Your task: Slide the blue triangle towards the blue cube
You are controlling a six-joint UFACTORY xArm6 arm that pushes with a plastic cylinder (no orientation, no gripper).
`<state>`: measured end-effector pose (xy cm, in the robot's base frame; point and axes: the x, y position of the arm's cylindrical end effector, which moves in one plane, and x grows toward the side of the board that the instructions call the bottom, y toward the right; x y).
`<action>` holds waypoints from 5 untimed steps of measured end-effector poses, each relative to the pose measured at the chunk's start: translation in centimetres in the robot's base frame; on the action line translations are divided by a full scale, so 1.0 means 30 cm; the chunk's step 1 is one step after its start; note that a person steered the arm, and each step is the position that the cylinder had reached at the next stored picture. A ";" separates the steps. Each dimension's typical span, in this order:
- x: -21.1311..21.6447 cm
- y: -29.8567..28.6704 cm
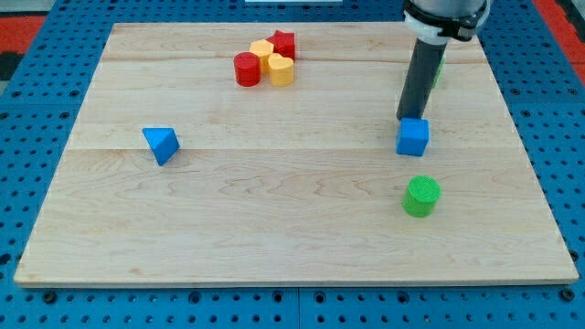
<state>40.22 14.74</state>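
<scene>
a pale wooden worktop (292, 219) fills most of the view, resting on a blue pegboard surface (37, 55) dotted with holes. the arm carries no grasping end effector, so there is nothing to be clenched or released; it ends in a straight dark rod (420, 82) that comes down from the far right of the scene. my tip (408, 119) sits just at the far edge of the blue cube (413, 137), touching it or very nearly so; which of the two cannot be told.

the blue cube stands on the right side of the worktop, about midway between far and near. the blue triangle (161, 144) lies well apart from it, on the left side of the worktop at roughly the same depth, with bare wood between the two.

a green cylinder (421, 196) stands near the blue cube, on its near side. at the far middle of the worktop four blocks cluster together: a red cylinder (247, 69) on the left, a yellow block (263, 50) and a red block (284, 43) behind, and a yellow heart-shaped block (281, 70) in front. a sliver of something green (440, 73) shows just right of the rod, mostly hidden.
</scene>
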 end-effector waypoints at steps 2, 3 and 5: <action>0.185 -0.010; 0.196 -0.149; 0.207 -0.686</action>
<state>46.44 -5.83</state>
